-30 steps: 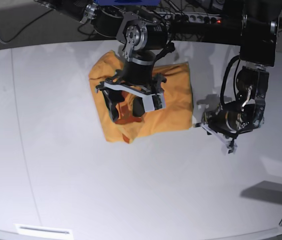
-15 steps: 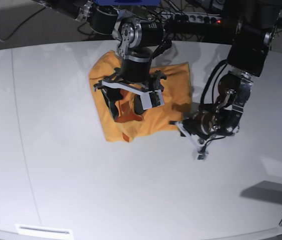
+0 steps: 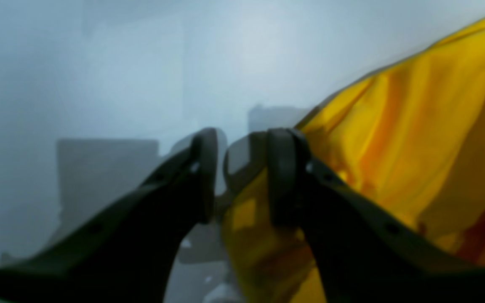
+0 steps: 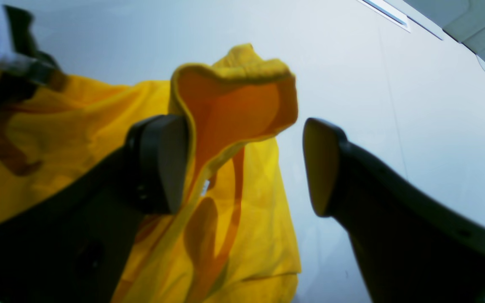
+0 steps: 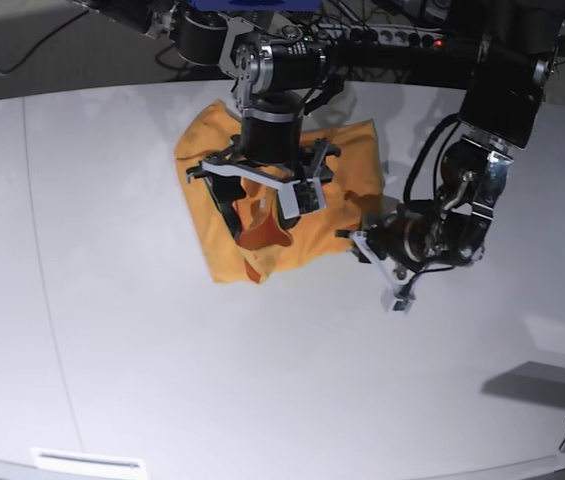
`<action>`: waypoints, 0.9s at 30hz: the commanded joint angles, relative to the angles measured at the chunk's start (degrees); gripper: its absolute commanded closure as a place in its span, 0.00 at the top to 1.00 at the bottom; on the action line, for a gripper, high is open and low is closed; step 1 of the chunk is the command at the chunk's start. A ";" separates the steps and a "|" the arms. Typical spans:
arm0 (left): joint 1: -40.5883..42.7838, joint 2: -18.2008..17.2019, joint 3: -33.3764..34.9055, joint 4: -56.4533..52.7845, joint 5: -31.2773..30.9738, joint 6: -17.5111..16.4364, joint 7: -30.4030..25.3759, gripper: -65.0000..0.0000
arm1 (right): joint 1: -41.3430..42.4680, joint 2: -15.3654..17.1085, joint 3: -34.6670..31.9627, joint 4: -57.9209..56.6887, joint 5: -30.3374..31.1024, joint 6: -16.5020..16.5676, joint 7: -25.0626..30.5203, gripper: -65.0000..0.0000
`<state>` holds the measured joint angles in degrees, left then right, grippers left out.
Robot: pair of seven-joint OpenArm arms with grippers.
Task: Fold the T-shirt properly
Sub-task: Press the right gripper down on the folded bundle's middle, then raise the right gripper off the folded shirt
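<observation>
Carefully, because your right gripper (image 4: 242, 168) has spread fingers around the T-shirt (image 5: 352, 175) fold at 12 o'clock on the table (image 5: 162, 350), and the narrowly parted left gripper (image 3: 242, 176) may snag its hem.

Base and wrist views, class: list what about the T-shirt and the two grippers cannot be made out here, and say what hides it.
- Base view: the middle of the T-shirt is covered by the right gripper and its arm.
- Left wrist view: blurred; whether the left gripper pinches the cloth edge cannot be told.
- Right wrist view: the shirt runs off the left and bottom edges; the fingers hide part.
- Sleeves and collar: not identifiable in any view.
</observation>
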<state>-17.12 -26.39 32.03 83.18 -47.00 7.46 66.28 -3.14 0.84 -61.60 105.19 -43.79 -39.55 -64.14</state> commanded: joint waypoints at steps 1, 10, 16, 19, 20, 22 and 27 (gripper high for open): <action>-0.68 -0.99 -0.08 -0.14 1.16 0.67 2.07 0.32 | -2.36 -2.38 -1.47 3.17 0.49 -0.45 1.59 0.63; -2.70 -2.05 -2.45 -2.96 1.16 0.58 2.07 0.32 | -2.45 -0.89 -1.39 2.99 0.32 -0.45 1.24 0.63; -2.79 -2.05 -2.45 -2.96 1.16 0.58 2.07 0.32 | -2.89 0.17 -1.12 2.99 0.32 -0.45 1.24 0.63; -2.79 -1.96 -2.45 -2.96 1.16 0.58 2.07 0.32 | -3.15 1.31 -1.12 2.90 0.23 -0.45 1.15 0.63; -2.79 -1.96 -2.45 -2.96 1.16 0.58 2.07 0.32 | -3.15 1.84 -1.12 2.90 0.23 -0.45 1.15 0.63; -2.79 -2.05 -2.45 -2.96 1.16 0.58 2.07 0.32 | -3.24 2.54 -1.03 2.90 0.23 -0.45 1.15 0.63; -2.79 -2.14 -2.45 -3.04 1.16 0.58 2.07 0.32 | -3.85 3.42 0.20 2.90 0.14 -0.45 -0.34 0.63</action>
<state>-19.05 -27.94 29.76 79.96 -46.33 7.62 67.48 -5.28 4.12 -60.51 106.56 -42.78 -41.01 -65.80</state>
